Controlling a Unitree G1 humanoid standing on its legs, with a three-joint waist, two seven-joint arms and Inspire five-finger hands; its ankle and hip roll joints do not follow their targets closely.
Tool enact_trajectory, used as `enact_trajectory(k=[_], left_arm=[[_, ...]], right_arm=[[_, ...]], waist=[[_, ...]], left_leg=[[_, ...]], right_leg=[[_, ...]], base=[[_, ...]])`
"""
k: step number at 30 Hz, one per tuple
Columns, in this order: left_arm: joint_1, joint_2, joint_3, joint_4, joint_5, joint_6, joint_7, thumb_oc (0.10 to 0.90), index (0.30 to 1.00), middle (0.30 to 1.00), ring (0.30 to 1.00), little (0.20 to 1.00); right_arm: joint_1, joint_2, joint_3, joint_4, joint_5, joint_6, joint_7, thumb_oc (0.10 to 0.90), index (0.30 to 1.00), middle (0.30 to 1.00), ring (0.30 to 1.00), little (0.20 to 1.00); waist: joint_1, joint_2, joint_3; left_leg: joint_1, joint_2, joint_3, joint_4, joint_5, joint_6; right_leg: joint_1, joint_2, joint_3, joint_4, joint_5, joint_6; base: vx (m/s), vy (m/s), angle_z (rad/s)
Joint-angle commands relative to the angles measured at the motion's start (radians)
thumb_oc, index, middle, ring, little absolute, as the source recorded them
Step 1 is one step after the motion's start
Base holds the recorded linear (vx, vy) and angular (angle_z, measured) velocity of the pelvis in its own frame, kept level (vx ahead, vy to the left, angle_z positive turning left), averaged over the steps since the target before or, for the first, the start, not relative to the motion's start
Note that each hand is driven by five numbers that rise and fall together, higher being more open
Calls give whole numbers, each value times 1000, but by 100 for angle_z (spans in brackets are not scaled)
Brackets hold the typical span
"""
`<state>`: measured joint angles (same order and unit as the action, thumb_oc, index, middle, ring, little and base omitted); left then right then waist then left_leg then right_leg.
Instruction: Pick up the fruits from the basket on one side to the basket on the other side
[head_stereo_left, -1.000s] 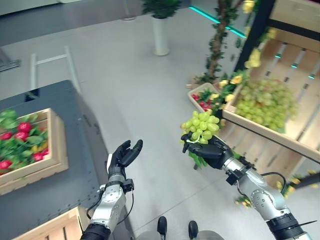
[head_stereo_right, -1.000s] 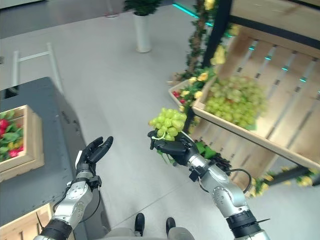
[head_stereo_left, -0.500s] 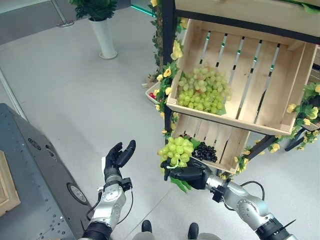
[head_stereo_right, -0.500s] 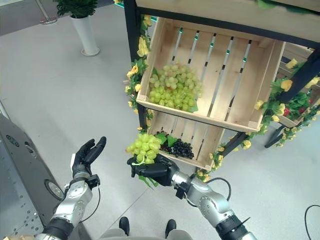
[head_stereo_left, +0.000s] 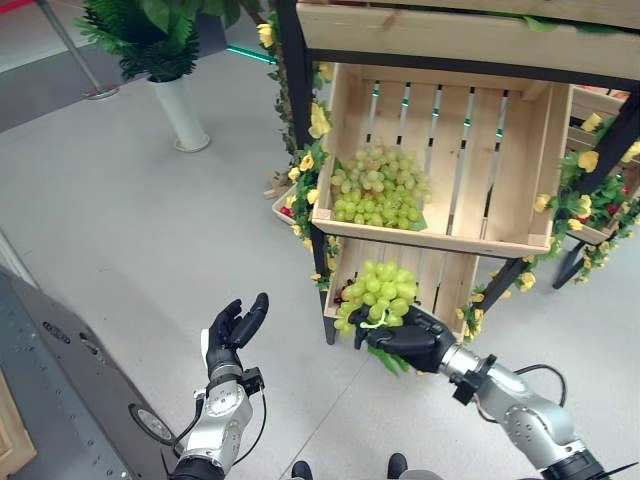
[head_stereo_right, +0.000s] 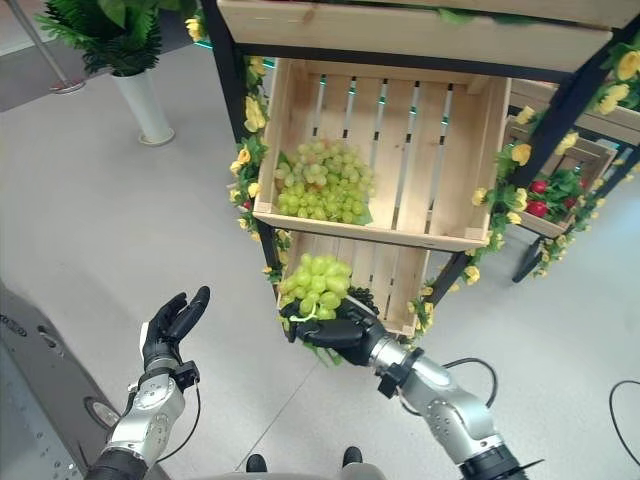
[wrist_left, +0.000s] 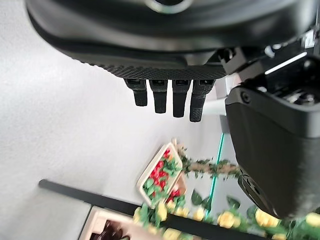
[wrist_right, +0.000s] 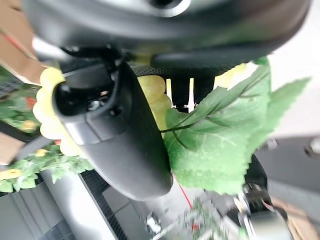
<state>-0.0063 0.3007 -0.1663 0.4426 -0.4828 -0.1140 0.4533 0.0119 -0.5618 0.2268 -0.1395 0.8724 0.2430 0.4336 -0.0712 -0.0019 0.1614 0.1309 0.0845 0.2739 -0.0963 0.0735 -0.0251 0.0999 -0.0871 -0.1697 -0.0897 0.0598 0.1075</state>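
One bunch of green grapes sits in your right hand, whose fingers are curled round its stem end, with a green leaf hanging from the grip. You are holding the bunch in the air, just in front of the lower wooden crate of the rack. More green grapes lie in the left part of the upper crate (against its front edge). Your left hand is up over the grey floor, fingers straight, holding nothing.
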Motion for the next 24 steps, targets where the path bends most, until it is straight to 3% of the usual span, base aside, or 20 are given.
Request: enact_trajectory(k=[1, 6, 11, 13, 15, 24], left_arm=[[-110, 52, 34, 54, 45, -108, -30, 800, 900, 900, 900, 900], [-118, 45, 36, 101, 48, -114, -56, 800, 900, 900, 900, 900], [-131, 58, 51, 148, 41, -128, -73, 800, 900, 900, 900, 900], [-137, 62, 54, 153, 47, -127, -75, 800, 900, 900, 900, 900], [-146, 65, 49, 166, 73, -134, -68, 800, 900, 900, 900, 900], [-141, 80, 3, 206, 117, -104, -102, 800, 900, 900, 900, 900]], right_arm=[[-99, 20, -97, -154, 55, -101, 119, 400, 300, 300, 300, 300], [-113, -39, -155, -201, -1, -110, 147, 400, 300, 300, 300, 300], [-174, -132, -241, -210, 115, -66, 163, 400, 300, 300, 300, 300], [-195, -144, -259, -210, 113, -81, 160, 400, 300, 300, 300, 300], [-217, -166, -272, -204, 87, -122, 142, 400, 300, 300, 300, 300], [-453, -308, -315, -12, 236, -154, 9, 400, 300, 300, 300, 300]], waist=[[-13, -41, -46], [-28, -50, -53], [-42, -62, -59], [-43, -64, -60], [-44, -66, -60], [-23, -76, -86]], left_leg=[[51, -51, -12, 9, -167, 41], [57, -46, -3, 9, -171, 39], [67, -40, 5, 9, -176, 34], [69, -38, 6, 9, -178, 33], [73, -37, 7, 9, -179, 32], [84, -33, -13, 9, -188, 21]], right_leg=[[18, -16, 32, 2, -56, 2], [16, -12, 50, 2, -51, 3], [16, -6, 64, 2, -50, 2], [18, -5, 66, 2, -50, 1], [20, -5, 66, 2, -50, 2], [35, 0, 59, 2, -59, -4]], base=[[37, 8, -8], [35, 6, -9], [13, 2, -3], [6, -1, -2], [-1, -5, -2], [3, -7, -3]])
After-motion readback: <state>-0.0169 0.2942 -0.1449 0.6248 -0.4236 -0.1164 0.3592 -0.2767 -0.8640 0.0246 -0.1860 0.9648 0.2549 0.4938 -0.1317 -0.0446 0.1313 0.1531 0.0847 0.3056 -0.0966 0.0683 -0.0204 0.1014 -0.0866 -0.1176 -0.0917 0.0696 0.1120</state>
